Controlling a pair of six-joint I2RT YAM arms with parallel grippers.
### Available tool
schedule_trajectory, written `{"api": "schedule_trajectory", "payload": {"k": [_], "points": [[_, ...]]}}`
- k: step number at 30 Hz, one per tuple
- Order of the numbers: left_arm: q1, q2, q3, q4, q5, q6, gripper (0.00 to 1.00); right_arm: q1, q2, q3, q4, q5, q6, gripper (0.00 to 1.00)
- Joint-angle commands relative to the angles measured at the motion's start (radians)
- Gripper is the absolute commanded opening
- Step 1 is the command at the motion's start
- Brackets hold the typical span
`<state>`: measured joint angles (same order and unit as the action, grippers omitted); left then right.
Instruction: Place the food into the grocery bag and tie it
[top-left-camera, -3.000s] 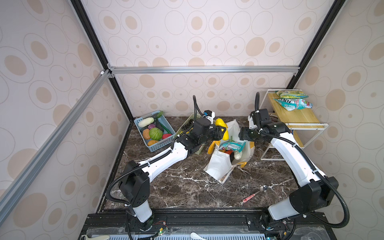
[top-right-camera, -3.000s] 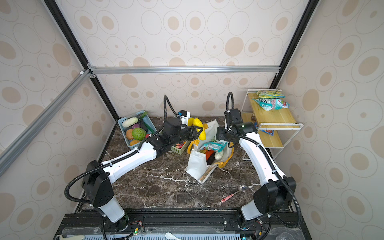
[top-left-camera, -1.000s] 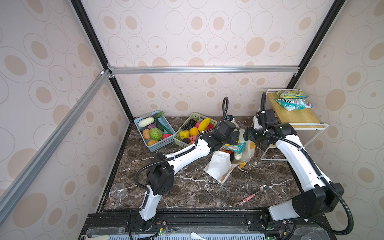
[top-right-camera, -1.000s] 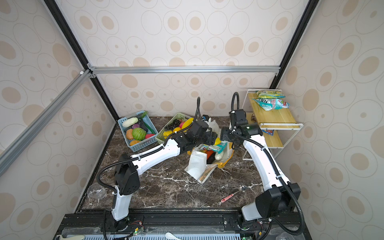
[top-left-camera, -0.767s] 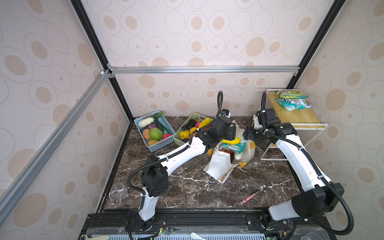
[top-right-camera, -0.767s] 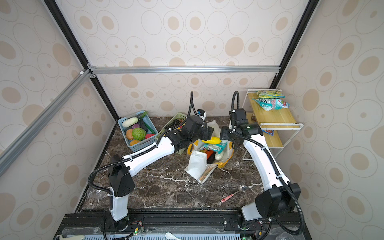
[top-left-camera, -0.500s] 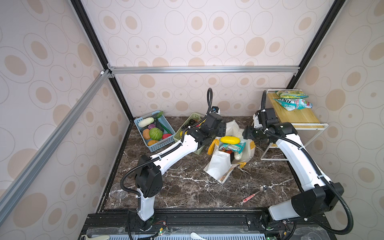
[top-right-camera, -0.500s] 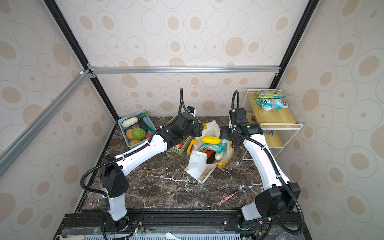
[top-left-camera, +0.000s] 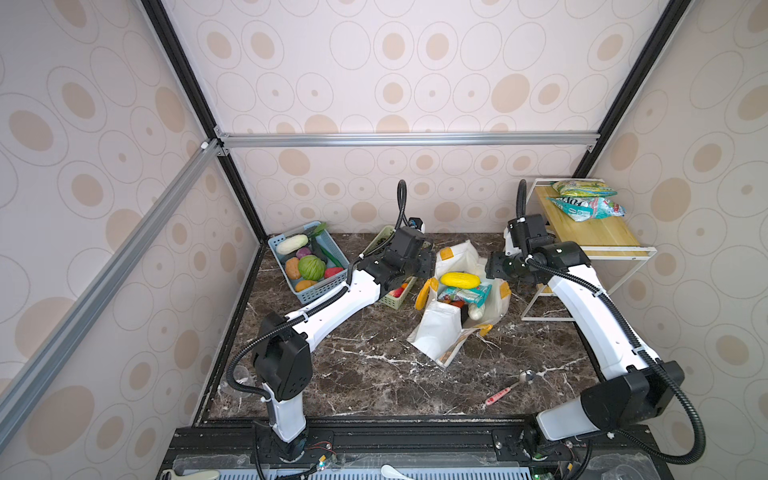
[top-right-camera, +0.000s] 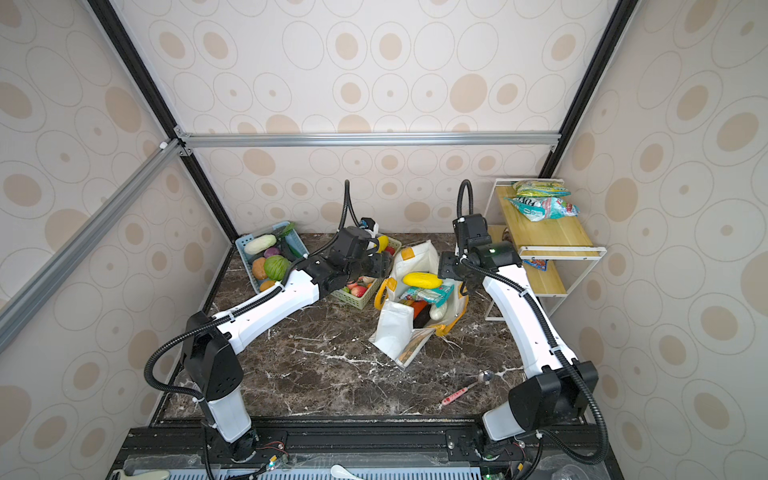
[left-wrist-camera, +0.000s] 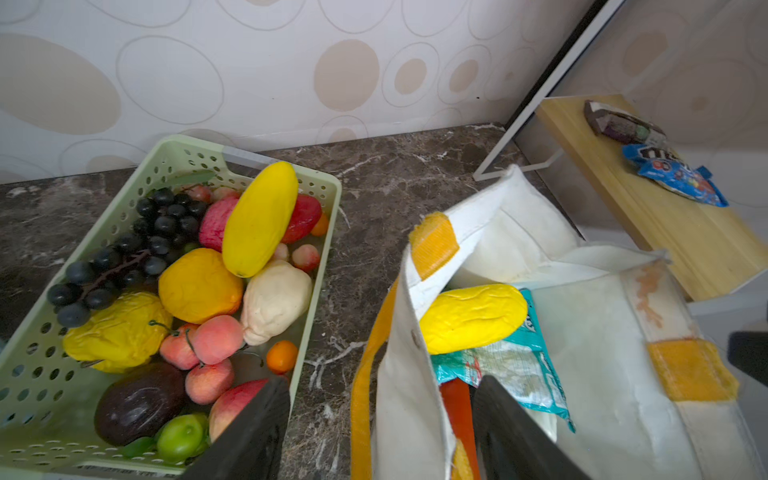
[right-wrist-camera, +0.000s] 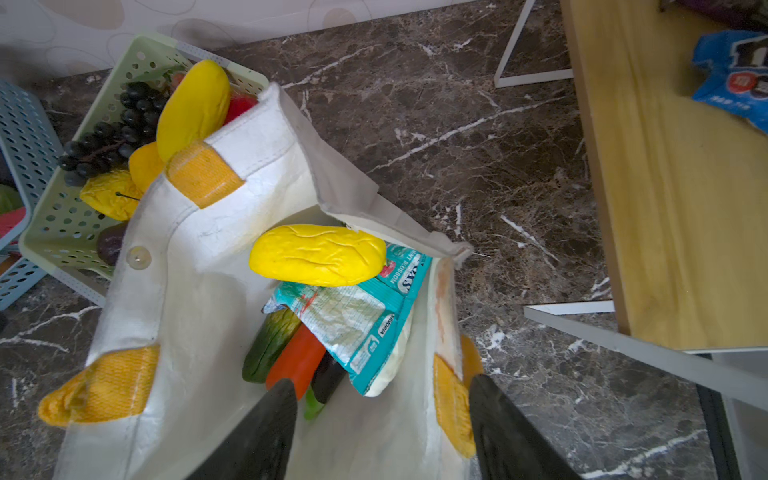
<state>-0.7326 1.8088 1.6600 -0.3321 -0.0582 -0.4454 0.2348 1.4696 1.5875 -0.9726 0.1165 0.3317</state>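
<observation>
Two grippers hang at the mouth of your grocery bag, one on each side. Your left gripper has its jaws spread wide and grips nothing. It hovers over the bag's left wall and the strip of table between the bag and the green basket. Your right gripper is spread about as wide and is also empty. It sits over the bag's right rim, where a yellow strap patch lies between the fingers, clear of the left one; whether it touches the right one, you cannot tell.

The bag stands in the middle of the table, toward the far side, slumped, with its mouth open and its straps untied. A yellow fruit lies on top inside it, resting across the teal snack packet. Under the packet you can see a carrot, a green piece, a dark piece and something white.

The green basket, full of fruit, sits just left of the bag. A blue basket of vegetables stands farther left, by the far wall. On the right, a shelf holds more packets. A spoon lies near the front right, well apart from the bag.
</observation>
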Motion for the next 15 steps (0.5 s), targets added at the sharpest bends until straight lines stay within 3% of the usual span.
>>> {"api": "schedule_trajectory", "payload": {"k": [1,11,15], "points": [[-0.014,0.046,0.063,-0.036,0.024,0.040,0.71,-0.006,-0.057,-0.045,-0.056,0.064,0.005,0.69],[-0.042,0.158,0.142,-0.077,0.050,0.055,0.55,-0.027,-0.143,-0.254,-0.017,0.041,0.043,0.57],[-0.049,0.161,0.140,-0.081,0.061,0.054,0.41,-0.029,-0.152,-0.317,0.035,-0.008,0.061,0.37]]}}
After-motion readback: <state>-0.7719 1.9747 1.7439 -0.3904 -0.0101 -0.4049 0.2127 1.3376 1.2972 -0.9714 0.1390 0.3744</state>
